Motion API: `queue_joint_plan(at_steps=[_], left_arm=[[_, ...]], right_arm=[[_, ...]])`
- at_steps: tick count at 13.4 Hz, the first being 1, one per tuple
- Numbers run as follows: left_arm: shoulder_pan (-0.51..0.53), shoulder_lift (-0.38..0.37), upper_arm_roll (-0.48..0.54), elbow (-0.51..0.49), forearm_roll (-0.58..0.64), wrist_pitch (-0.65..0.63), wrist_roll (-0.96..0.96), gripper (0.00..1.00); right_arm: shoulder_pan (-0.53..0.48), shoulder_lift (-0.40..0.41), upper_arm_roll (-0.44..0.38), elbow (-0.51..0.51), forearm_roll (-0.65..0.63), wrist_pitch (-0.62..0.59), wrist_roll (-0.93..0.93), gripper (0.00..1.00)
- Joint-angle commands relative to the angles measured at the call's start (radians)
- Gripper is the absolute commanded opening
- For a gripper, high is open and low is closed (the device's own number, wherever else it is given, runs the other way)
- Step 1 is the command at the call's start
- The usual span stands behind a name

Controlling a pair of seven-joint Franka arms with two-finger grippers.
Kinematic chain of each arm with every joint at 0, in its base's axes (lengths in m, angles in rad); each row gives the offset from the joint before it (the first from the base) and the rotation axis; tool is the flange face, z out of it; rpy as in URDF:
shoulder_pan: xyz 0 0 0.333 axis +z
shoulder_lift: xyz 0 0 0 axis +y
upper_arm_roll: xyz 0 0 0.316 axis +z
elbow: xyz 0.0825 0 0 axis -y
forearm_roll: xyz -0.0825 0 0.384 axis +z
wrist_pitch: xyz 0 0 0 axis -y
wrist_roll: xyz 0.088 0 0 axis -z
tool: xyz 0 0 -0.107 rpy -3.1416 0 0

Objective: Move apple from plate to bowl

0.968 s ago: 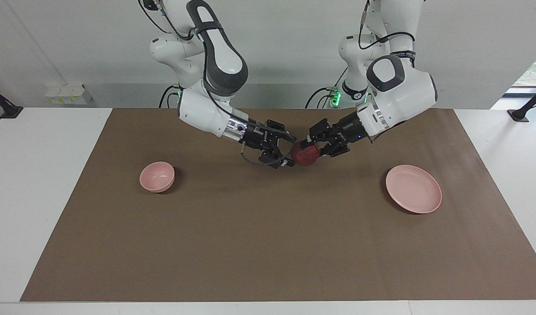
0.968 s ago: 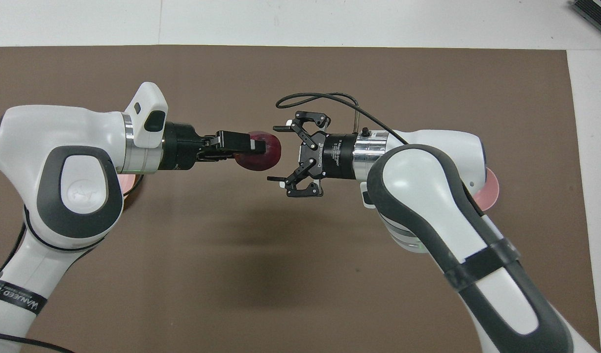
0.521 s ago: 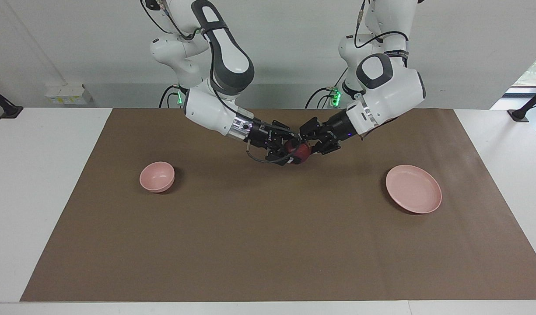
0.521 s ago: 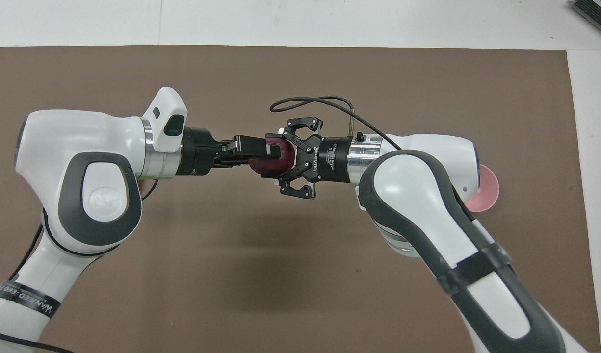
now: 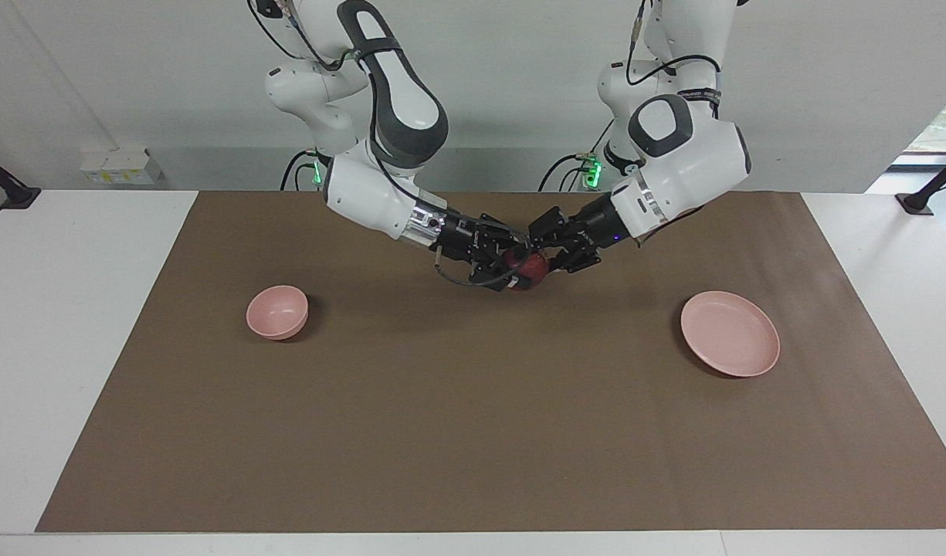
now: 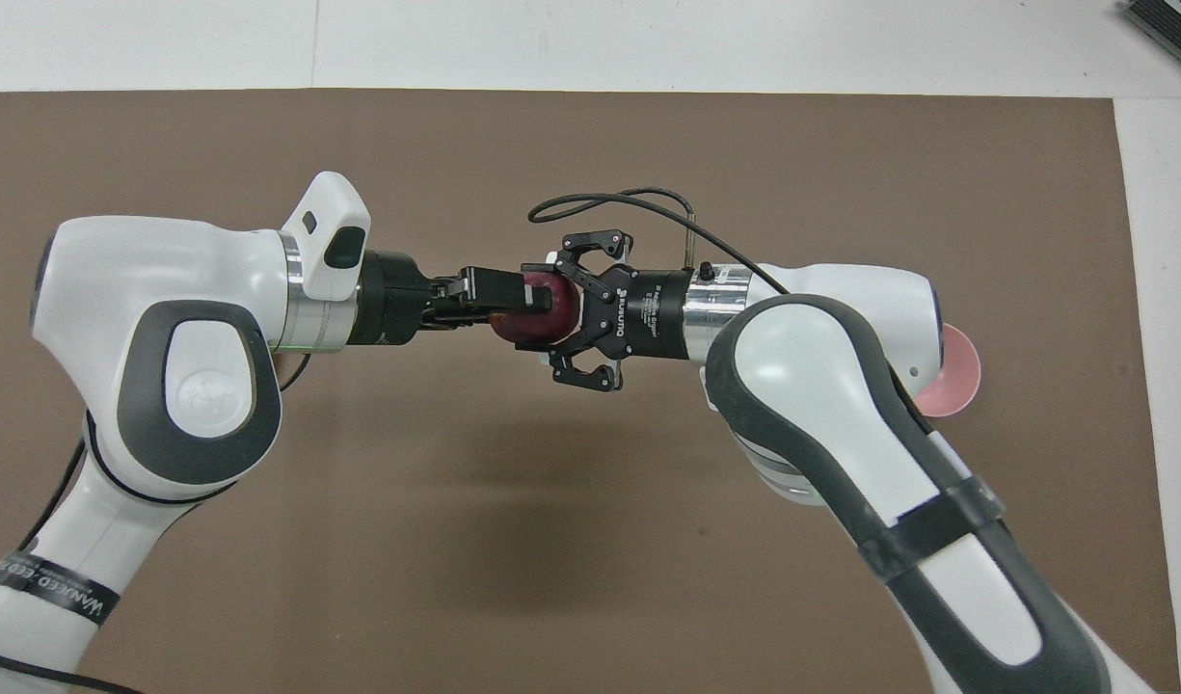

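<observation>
Up in the air over the middle of the brown counter [image 5: 473, 401], the left gripper [image 6: 513, 301] squeezes the small dark red round apple [image 5: 528, 269]. The right gripper [image 6: 556, 313] has its fingers spread wide around it. The facing view shows the flat pale pink plate [image 5: 730, 333]; overhead, arms hide most of the deep pale pink bowl [image 5: 277, 311].

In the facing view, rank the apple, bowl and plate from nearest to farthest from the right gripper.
1. The apple: at the right gripper, mid-table and above the mat, with the left gripper also on it.
2. The plate: on the mat toward the left arm's end.
3. The bowl: on the mat toward the right arm's end.

Plate and bowl are too close to call.
</observation>
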Motion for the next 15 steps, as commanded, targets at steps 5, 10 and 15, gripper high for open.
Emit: queue_joint_plan(at_steps=[5,10,15], left_arm=[[-0.103,0.020,0.012,0.027,0.217,0.193,-0.117,1.00],[-0.103,0.020,0.011,0.027,0.277,0.191,-0.140,1.00],[-0.085,0.017,0.023,0.015,0.452,0.096,-0.148,1.00]], right_arm=[[-0.024,-0.043,-0.002,-0.056,0.003,0.002,-0.182,0.00],[-0.082,-0.049,-0.003,-0.056,-0.102,-0.041,-0.234,0.00],[-0.149,-0.040,-0.006,-0.058,-0.455,-0.044,-0.321,0.00]])
